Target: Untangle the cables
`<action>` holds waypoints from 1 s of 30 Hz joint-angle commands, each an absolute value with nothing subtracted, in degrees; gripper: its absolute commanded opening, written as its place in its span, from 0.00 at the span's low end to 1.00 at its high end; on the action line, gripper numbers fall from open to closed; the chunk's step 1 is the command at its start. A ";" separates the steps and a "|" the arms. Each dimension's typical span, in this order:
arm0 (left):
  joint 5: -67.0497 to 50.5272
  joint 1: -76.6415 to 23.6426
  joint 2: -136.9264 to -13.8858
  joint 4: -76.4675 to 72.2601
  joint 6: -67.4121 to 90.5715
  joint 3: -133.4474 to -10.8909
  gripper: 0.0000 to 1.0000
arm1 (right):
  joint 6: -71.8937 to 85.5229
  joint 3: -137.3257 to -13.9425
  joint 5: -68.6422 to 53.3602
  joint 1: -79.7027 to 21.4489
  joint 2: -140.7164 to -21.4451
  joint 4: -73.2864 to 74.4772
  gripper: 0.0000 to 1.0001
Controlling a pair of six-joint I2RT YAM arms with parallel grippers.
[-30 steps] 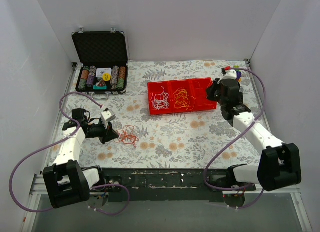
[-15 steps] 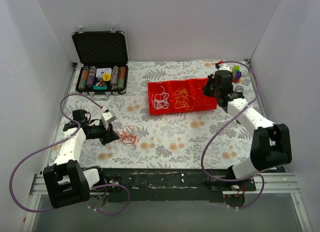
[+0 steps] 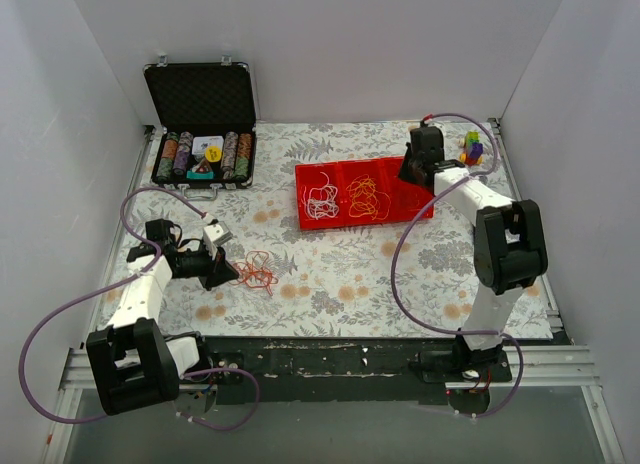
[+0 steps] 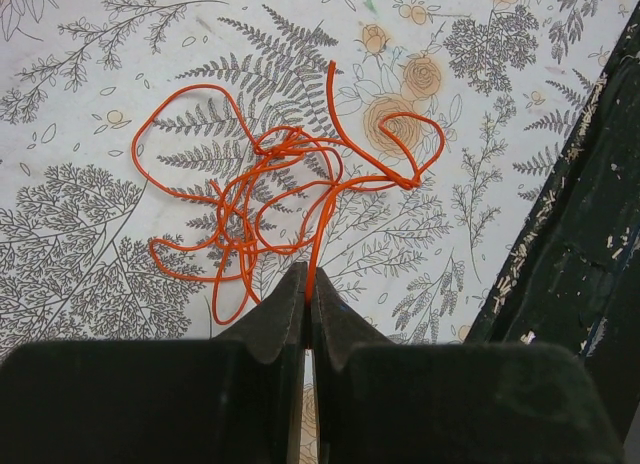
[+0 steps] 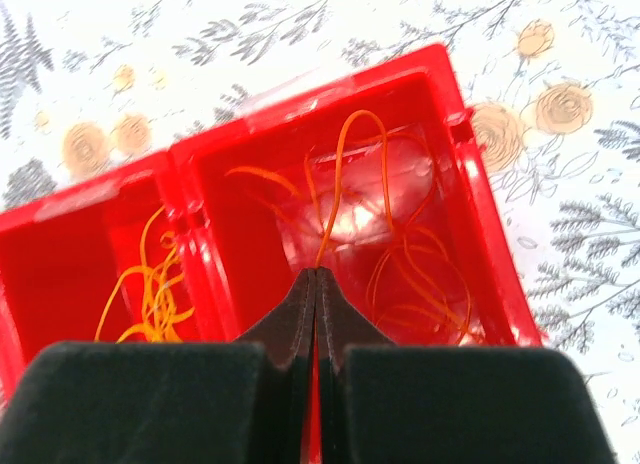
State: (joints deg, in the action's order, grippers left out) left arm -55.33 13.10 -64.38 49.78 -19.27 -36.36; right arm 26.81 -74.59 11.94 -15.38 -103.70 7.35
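Partway there, I'd say — white cables (image 3: 320, 199) and orange-yellow cables (image 3: 365, 196) sat in separate tray (image 3: 362, 225) compartments. Left gripper (image 4: 307, 284) pinched the red tangle (image 4: 280, 199), knotted on the table (image 3: 340, 279); right gripper (image 5: 316, 279) pinched an orange strand (image 5: 340, 174) over the end compartment.

No text, label, number or sign is legible; print on the card (image 3: 208, 144) in the black case (image 3: 200, 89) is too small to read.

Open chip case (image 3: 200, 94), red tray (image 3: 365, 222), floral tablecloth (image 3: 350, 274)
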 commanded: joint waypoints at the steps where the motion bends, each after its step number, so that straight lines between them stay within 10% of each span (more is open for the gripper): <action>1: -56.25 13.01 -64.07 48.96 -19.77 -37.53 0.00 | 26.81 -83.04 18.19 -15.12 -109.40 9.65 0.01; 10: -56.07 12.92 -65.13 48.78 -19.77 -38.67 0.00 | 26.02 -96.58 16.43 -15.38 -122.51 23.71 0.05; 19: -56.51 13.01 -65.04 48.69 -19.51 -38.32 0.00 | 24.53 -95.44 16.26 -15.82 -119.01 23.64 0.44; 30: -57.39 12.92 -64.51 48.78 -18.63 -38.50 0.00 | 22.06 -97.21 9.67 -16.17 -107.59 18.46 0.43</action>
